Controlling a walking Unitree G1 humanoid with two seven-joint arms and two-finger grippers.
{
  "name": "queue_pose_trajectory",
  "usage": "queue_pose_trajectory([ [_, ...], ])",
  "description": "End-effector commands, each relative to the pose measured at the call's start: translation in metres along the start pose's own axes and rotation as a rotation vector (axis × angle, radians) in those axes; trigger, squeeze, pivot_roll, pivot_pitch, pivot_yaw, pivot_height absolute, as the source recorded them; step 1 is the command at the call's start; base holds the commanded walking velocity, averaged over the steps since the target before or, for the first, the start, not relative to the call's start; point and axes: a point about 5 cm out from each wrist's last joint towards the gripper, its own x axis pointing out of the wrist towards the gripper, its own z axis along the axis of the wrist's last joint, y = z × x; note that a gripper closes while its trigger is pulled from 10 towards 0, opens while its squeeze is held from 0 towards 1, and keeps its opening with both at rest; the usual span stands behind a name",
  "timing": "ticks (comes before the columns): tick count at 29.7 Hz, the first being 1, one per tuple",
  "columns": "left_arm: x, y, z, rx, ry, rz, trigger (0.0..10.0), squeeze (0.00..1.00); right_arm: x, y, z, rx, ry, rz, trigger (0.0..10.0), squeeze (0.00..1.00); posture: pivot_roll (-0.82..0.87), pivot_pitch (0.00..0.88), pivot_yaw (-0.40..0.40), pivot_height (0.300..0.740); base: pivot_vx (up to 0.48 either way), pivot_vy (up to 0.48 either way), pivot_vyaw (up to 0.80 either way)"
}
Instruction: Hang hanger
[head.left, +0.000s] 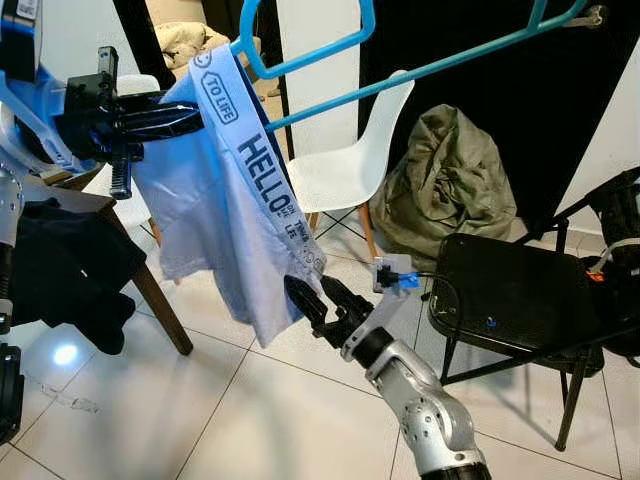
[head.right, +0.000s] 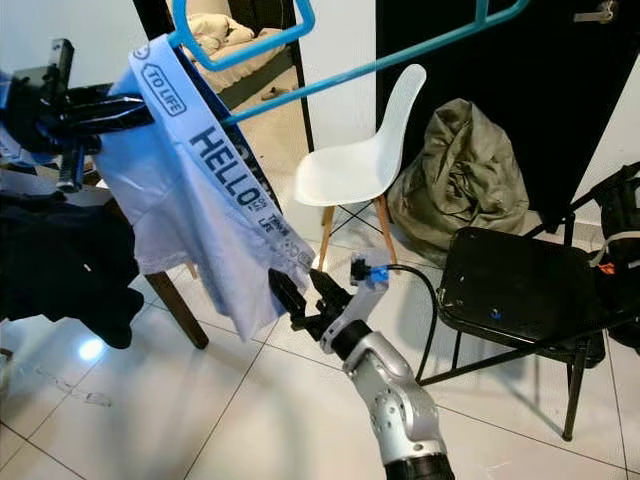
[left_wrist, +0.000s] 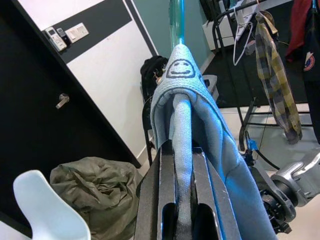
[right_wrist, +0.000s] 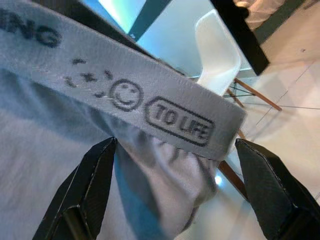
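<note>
Your blue plastic hanger (head.left: 330, 55) is up high, above the white moulded chair with wooden legs (head.left: 350, 165), its long bar slanting up toward the black door (head.left: 500, 110). The pale blue shorts with a grey "HELLO / TO LIFE" waistband (head.left: 235, 215) drape from the hanger's lower end and hang down beside the chair.

Your left gripper (head.left: 175, 118) sits at the top of the shorts, fingers (left_wrist: 150, 200) pressed together on a fold of the waistband. Your right gripper (head.left: 320, 298) is at the lower end of the shorts' waistband, fingers (right_wrist: 92, 185) spread wide, waistband between them, not clamped.

Right of the chair you've got an olive green cloth bag (head.left: 450, 180) slumped against the door, then a black folding chair (head.left: 520, 300). Left of the shorts, dark clothing (head.left: 70, 270) lies on a wooden table (head.left: 150, 280).
</note>
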Motion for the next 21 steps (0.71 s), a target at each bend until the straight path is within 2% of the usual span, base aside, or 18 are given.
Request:
queue_pose_trajectory([
  [1, 0.002, 0.001, 0.009, 0.028, -0.030, -0.009, 0.0, 0.00, 0.000, -0.003, -0.010, 0.043, 0.015, -0.047, 10.0, 0.00, -0.02, 0.041, 0.083, 0.740, 0.000, 0.000, 0.00],
  [3, 0.003, 0.000, 0.008, 0.023, -0.040, -0.006, 0.0, 0.00, -0.002, -0.009, -0.012, 0.078, 0.015, -0.085, 10.0, 0.00, -0.02, 0.041, 0.082, 0.740, 0.000, 0.000, 0.00],
  [5, 0.004, -0.003, 0.005, 0.015, -0.053, 0.000, 0.0, 0.00, -0.005, -0.018, -0.014, 0.171, -0.002, -0.132, 10.0, 0.00, -0.02, 0.042, 0.081, 0.740, 0.000, 0.000, 0.00],
  [8, 0.006, -0.005, 0.001, 0.004, -0.069, 0.010, 0.0, 0.00, -0.009, -0.024, -0.013, 0.251, -0.021, -0.154, 10.0, 0.00, -0.03, 0.042, 0.079, 0.740, 0.000, 0.000, 0.00],
  [13, 0.008, -0.006, -0.001, -0.004, -0.085, 0.019, 0.0, 0.00, -0.012, -0.026, -0.010, 0.323, -0.047, -0.148, 10.0, 0.00, -0.03, 0.041, 0.078, 0.740, 0.000, 0.000, 0.00],
  [19, 0.010, -0.006, -0.001, -0.007, -0.098, 0.016, 0.0, 0.00, -0.011, -0.025, -0.010, 0.355, -0.066, -0.138, 10.0, 0.00, -0.03, 0.039, 0.081, 0.740, 0.000, 0.000, 0.00],
  [21, 0.011, -0.006, -0.001, -0.007, -0.104, 0.013, 0.0, 0.00, -0.009, -0.022, -0.007, 0.424, -0.092, -0.103, 10.0, 0.00, -0.03, 0.038, 0.081, 0.740, 0.000, 0.000, 0.00],
])
